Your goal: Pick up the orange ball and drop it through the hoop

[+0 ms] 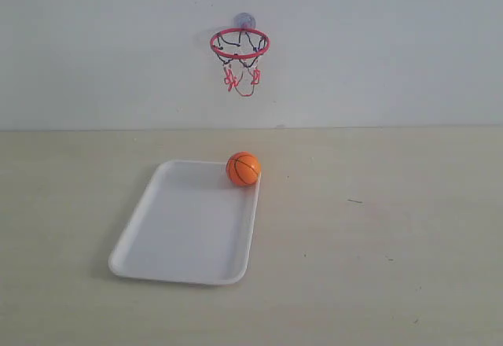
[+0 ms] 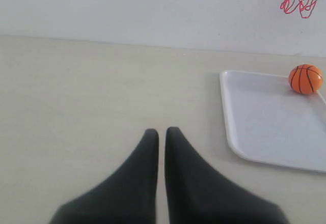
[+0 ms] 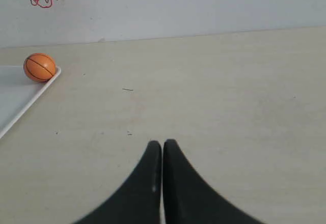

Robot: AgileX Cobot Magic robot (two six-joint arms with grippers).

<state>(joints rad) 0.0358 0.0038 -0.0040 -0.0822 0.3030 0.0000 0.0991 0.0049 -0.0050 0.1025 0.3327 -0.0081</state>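
So far nothing done: orange ball (image 1: 244, 168) rests in tray (image 1: 157, 228) corner toward table's far edge, below wall-mounted hoop (image 1: 240, 55). Both closed, empty: left gripper (image 2: 161, 132), right gripper (image 3: 162, 143). Pick and drop remain.

— Where is the ball (image 1: 244, 168) sitting?
— It's lying in the far right corner of the tray (image 1: 177, 232), touching the rim.
— And the tray?
— It's resting on the table (image 1: 377, 228), in front of the wall (image 1: 393, 47).
— The hoop (image 1: 240, 44)?
— It's hanging on the wall, above and behind the ball. My left pincer (image 2: 161, 131) and right pincer (image 3: 162, 142) are hovering over the table, apart from the tray.
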